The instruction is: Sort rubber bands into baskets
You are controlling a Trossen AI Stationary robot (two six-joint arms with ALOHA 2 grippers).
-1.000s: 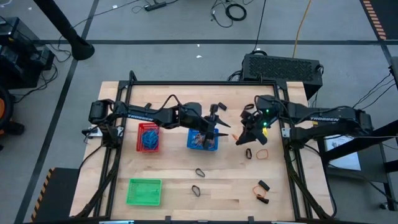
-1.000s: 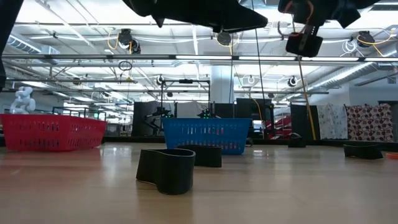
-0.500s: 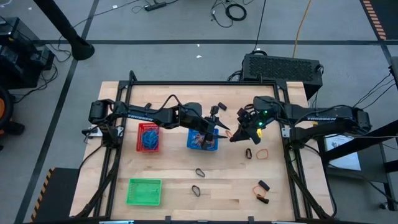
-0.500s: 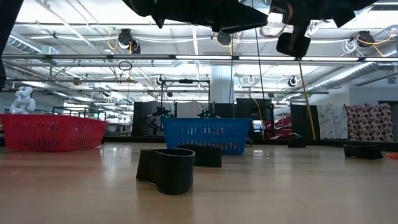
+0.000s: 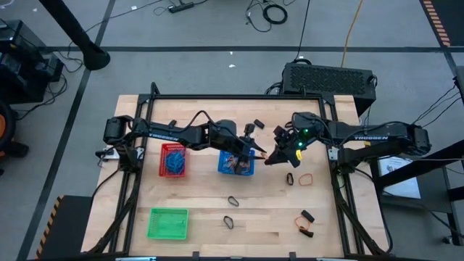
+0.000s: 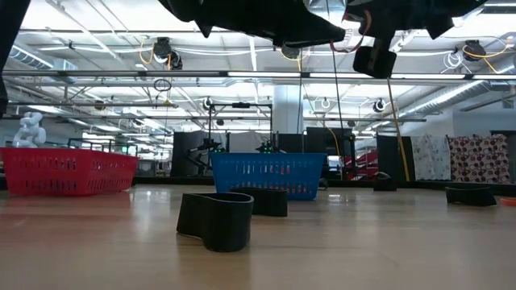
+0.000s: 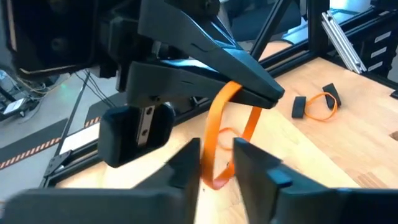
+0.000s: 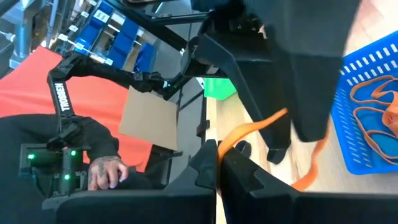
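Note:
My right gripper (image 5: 270,156) is shut on an orange rubber band (image 7: 217,124), held in the air just right of the blue basket (image 5: 235,164), which holds orange bands. My left gripper (image 5: 254,148) is open over the basket's right edge. Its fingers (image 7: 186,163) stand on either side of the hanging band's lower end; I cannot tell whether they touch it. The red basket (image 5: 172,159) holds blue bands. The green basket (image 5: 168,222) stands near the front left. My right gripper pinches the orange band's upper end (image 7: 231,90) between its two fingertips. The fingers come from the table's right, slanting down. The band hangs below them as a slack loop, clear of the table; its lower end (image 7: 214,180) lies between the left gripper's fingers.
Loose bands lie on the table: two black ones (image 5: 233,201) (image 5: 229,222) near the middle front, a black (image 5: 290,178) and an orange one (image 5: 306,177) to the right, and more at the front right (image 5: 307,220). A person's hand (image 8: 99,168) shows beyond the table.
My right gripper has carried the orange band a little toward the table's left, close beside the left gripper at the blue basket's right edge. It has stayed shut on the band.

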